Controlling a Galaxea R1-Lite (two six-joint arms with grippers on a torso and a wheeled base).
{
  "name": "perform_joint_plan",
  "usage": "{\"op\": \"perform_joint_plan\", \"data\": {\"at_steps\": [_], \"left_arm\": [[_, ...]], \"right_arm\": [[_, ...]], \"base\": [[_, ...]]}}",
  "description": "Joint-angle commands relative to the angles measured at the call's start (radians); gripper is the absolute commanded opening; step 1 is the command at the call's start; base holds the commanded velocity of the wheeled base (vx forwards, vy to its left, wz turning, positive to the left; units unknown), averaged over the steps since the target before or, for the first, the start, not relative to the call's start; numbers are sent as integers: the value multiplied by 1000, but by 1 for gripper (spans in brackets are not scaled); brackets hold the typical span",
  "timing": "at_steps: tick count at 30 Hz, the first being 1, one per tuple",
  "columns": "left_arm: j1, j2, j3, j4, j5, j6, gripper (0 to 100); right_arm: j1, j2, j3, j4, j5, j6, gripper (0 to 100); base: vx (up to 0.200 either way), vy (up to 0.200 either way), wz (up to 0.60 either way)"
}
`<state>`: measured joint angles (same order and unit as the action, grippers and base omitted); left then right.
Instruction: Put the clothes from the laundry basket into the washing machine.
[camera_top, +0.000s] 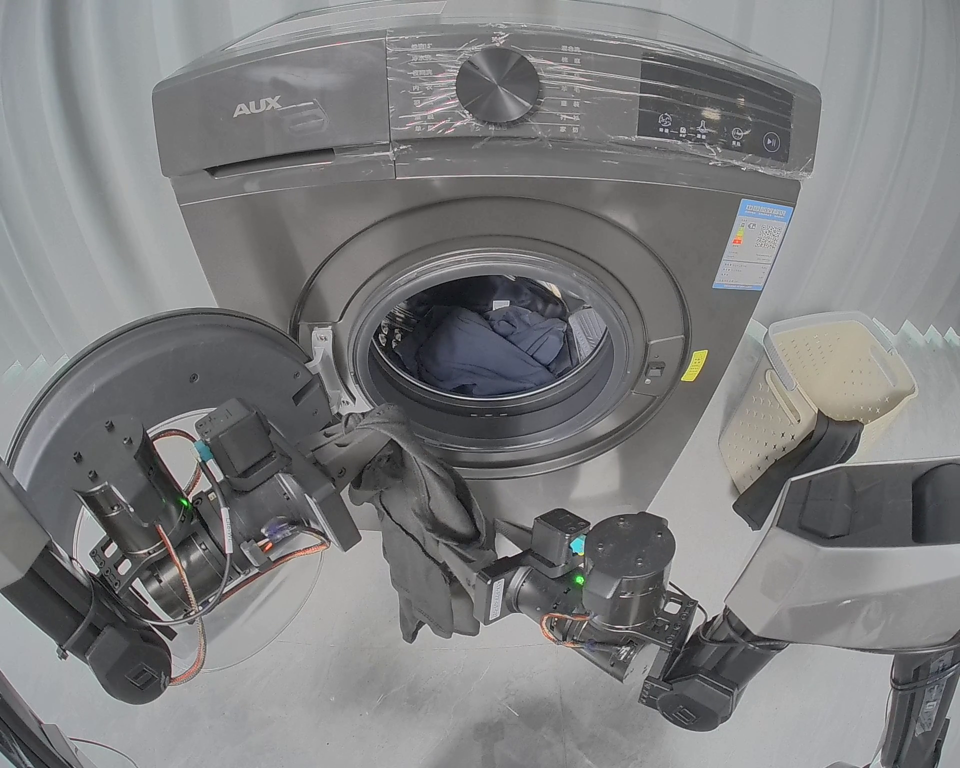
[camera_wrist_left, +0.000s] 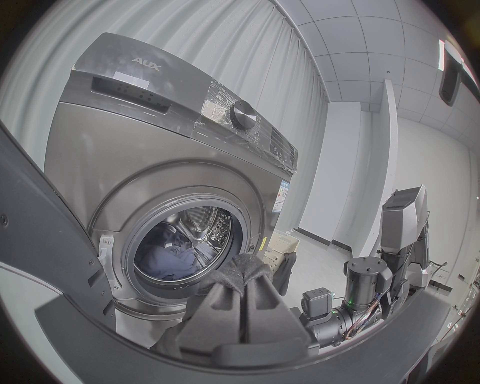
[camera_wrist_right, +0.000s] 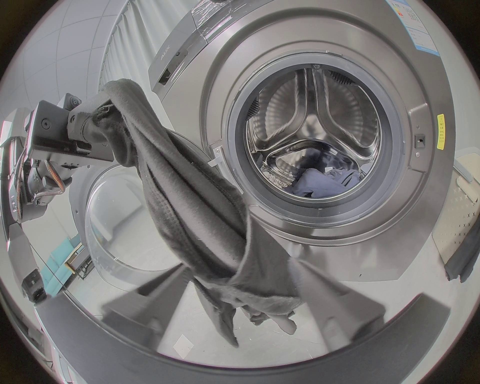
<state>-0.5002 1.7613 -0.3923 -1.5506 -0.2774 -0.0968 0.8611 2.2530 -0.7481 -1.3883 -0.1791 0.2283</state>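
Garment (camera_top: 420, 500) hung lengthwise from my left gripper (camera_top: 345, 450), pinched tight, down between my right gripper (camera_top: 468, 575)'s spread fingers; drum (camera_top: 490, 340) lay just above, centre frame, left arm nearer.

A grey cloth (camera_wrist_left: 235, 272) is held clamped in the left gripper (camera_wrist_left: 243, 292), in front of the washer (camera_wrist_left: 165, 150). The door (camera_wrist_left: 35, 225) is swung open, and blue clothes (camera_wrist_left: 167, 260) are seen in the drum. A basket (camera_wrist_left: 282, 243) is set beside the washer.
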Motion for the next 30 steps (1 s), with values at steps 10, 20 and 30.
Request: {"op": "perform_joint_plan", "data": {"at_steps": [10,20,30], "left_arm": [[6,1,0,0,0,-3,0],[6,4,0,0,-2,-3,0],[-11,-23,29,0,-12,14,0]], "right_arm": [[-7,-55,7,-8,-6,-1,0],[-102,-276,134,49,3,-17,0],[-154,-486,154,49,17,-15,0]], "base": [[0,0,0],[0,0,0],[0,0,0]]}}
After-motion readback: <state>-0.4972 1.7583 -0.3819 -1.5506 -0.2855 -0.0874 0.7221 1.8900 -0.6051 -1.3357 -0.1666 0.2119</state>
